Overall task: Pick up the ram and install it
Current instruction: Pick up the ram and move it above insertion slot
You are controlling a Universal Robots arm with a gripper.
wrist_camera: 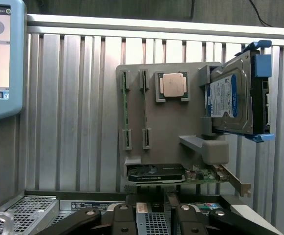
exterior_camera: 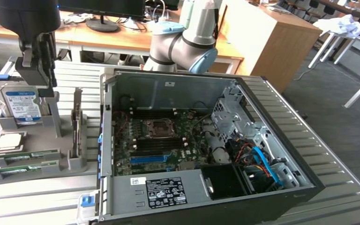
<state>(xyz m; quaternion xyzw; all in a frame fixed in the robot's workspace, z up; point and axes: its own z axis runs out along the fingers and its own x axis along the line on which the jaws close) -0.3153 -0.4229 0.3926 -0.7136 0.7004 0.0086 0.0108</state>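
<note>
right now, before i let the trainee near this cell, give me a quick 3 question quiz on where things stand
1. True or false: the computer case is closed up with its side panel on.
2. How many ram sticks lie in the grey holder?
3. In the exterior view, where is the gripper?
A) at the exterior view's left, on the holder's side
B) down inside the case
C) at the exterior view's right, past the case

Key: 1 false, the case lies open; 2 two; 3 A.
</note>
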